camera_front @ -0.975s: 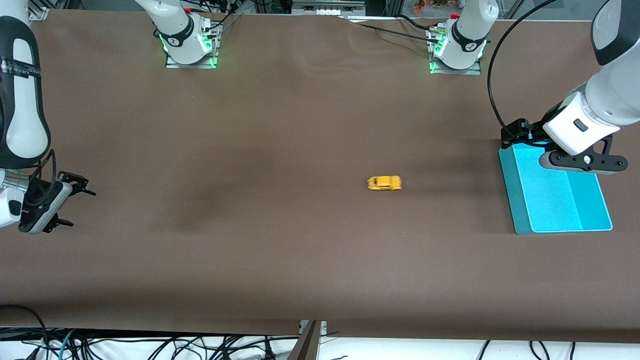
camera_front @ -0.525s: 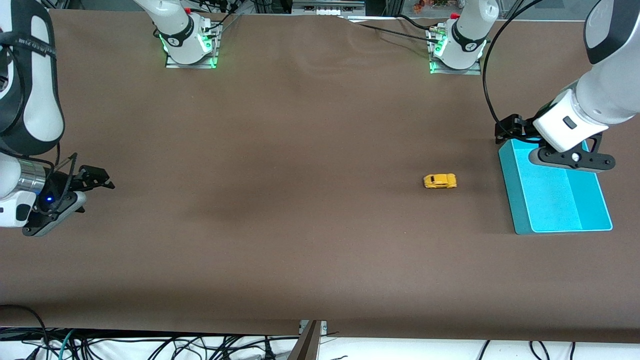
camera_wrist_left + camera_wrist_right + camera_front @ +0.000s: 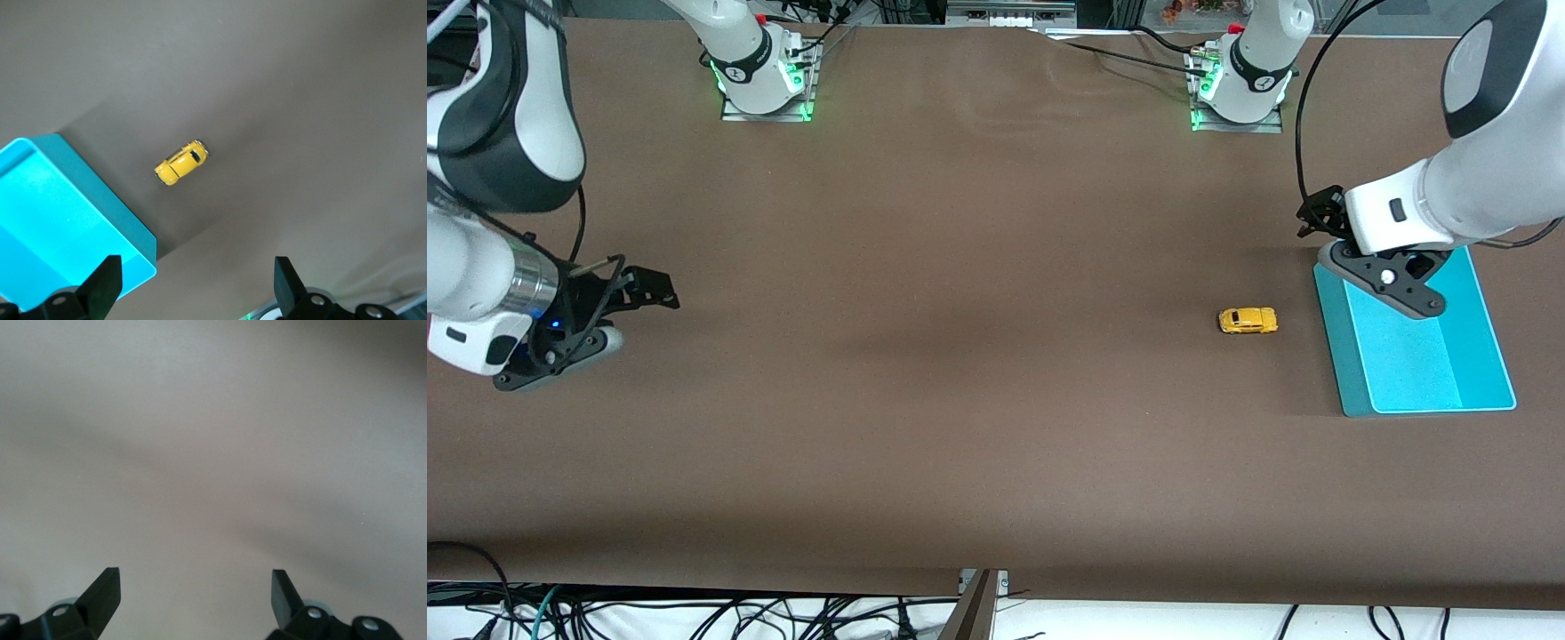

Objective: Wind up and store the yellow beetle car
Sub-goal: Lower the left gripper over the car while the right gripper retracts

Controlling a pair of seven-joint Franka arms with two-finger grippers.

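The yellow beetle car (image 3: pixel 1248 320) stands on its wheels on the brown table, a short gap from the side wall of the turquoise bin (image 3: pixel 1334 342). In the left wrist view the car (image 3: pixel 182 163) lies clear of the bin (image 3: pixel 123 212). My left gripper (image 3: pixel 1319 216) hangs open over the table by the bin's corner, holding nothing; its fingers (image 3: pixel 107 277) frame bare cloth and that corner. My right gripper (image 3: pixel 654 289) is open and empty over bare table at the right arm's end, and the right wrist view shows the same gripper (image 3: pixel 195 579) over nothing but cloth.
Both arm bases (image 3: pixel 765 84) with green lights stand along the table's farthest edge. Cables (image 3: pixel 694 613) hang below the table's edge nearest the front camera. The bin holds nothing.
The car has rolled from mid-table toward the bin and slowed beside it. My left gripper turned nearly in place by the bin's corner. My right gripper moved inward over the table.
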